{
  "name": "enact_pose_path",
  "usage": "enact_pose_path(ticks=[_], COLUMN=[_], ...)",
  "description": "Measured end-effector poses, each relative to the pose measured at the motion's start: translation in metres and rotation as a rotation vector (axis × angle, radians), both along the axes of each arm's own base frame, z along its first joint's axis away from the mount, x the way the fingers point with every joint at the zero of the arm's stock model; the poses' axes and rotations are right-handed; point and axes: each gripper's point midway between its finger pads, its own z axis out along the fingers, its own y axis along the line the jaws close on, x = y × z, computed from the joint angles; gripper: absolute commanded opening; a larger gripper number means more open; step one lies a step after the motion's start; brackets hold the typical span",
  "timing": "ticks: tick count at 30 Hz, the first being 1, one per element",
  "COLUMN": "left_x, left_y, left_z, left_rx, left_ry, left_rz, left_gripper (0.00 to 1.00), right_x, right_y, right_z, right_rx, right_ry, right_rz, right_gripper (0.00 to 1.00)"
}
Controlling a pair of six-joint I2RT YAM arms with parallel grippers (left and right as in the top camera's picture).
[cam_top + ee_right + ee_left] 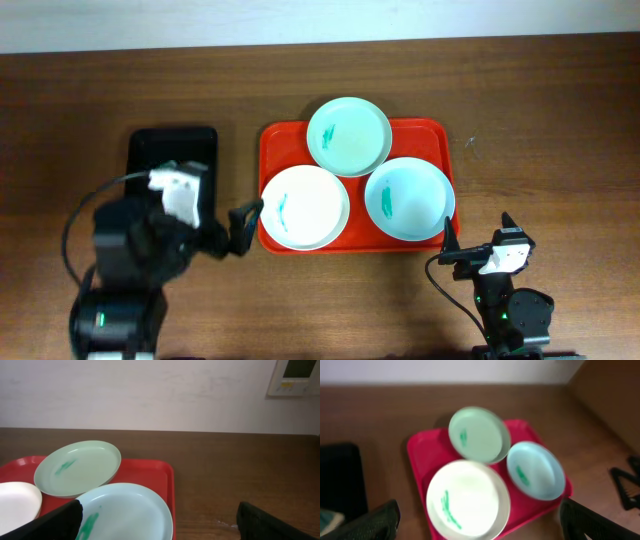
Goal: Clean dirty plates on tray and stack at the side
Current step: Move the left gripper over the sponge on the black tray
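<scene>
Three plates lie on the red tray (278,146): a mint green one (348,135) at the back, a white one (305,207) front left and a light blue one (409,198) front right. Each carries a teal-green smear. My left gripper (243,230) is open just off the tray's left front corner, beside the white plate (467,499). My right gripper (477,226) is open off the tray's right front corner, near the blue plate (125,512). Neither holds anything. The mint plate (77,467) touches the edges of the other two.
A smaller black tray (172,155) lies left of the red tray, partly hidden under my left arm. Bare wooden table (550,120) stretches to the right of the red tray and along the back, up to a pale wall (150,390).
</scene>
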Motion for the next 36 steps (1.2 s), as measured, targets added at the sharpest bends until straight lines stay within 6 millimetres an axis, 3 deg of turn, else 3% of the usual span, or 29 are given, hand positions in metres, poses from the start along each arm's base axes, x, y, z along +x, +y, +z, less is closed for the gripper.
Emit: enact_pose_path(ticks=[3,6,11,12,15,20,22,29,36], left_x=[0.019,0.038,0.085,0.093,0.11,0.121,0.127,0.149,0.164], left_y=[0.01,0.034,0.065,0.075,0.097,0.155,0.167,0.174,0.179], left_z=[-0.015,-0.026,-0.04,-0.056,-0.076,-0.116,-0.129,-0.19,-0.222], left_rx=[0.02,0.098,0.217,0.253,0.243,0.13,0.101,0.094,0.125], left_ry=[0.138,0.314,0.378,0.411,0.454,0.57,0.588,0.654,0.649], left_rz=[0.079,0.218,0.381,0.425,0.545,0.864,0.928,0.972,0.962], left_gripper=[0.99,0.99,0.99,0.99,0.99,1.0,0.97,0.96,0.92], right_x=[0.0,0.0,0.0,0.0,0.0,0.0,0.0,0.0,0.0], right_y=[0.0,0.0,0.0,0.0,0.0,0.0,0.0,0.0,0.0], right_z=[0.0,0.0,0.0,0.0,0.0,0.0,0.0,0.0,0.0], right_rx=[-0.001,0.0,0.0,-0.001,-0.001,0.0,0.0,0.0,-0.001], right_ry=[0.0,0.0,0.0,0.0,0.0,0.0,0.0,0.0,0.0], right_rz=[0.0,0.0,0.0,0.0,0.0,0.0,0.0,0.0,0.0], right_gripper=[0.99,0.99,0.99,0.98,0.99,0.99,0.99,0.98,0.98])
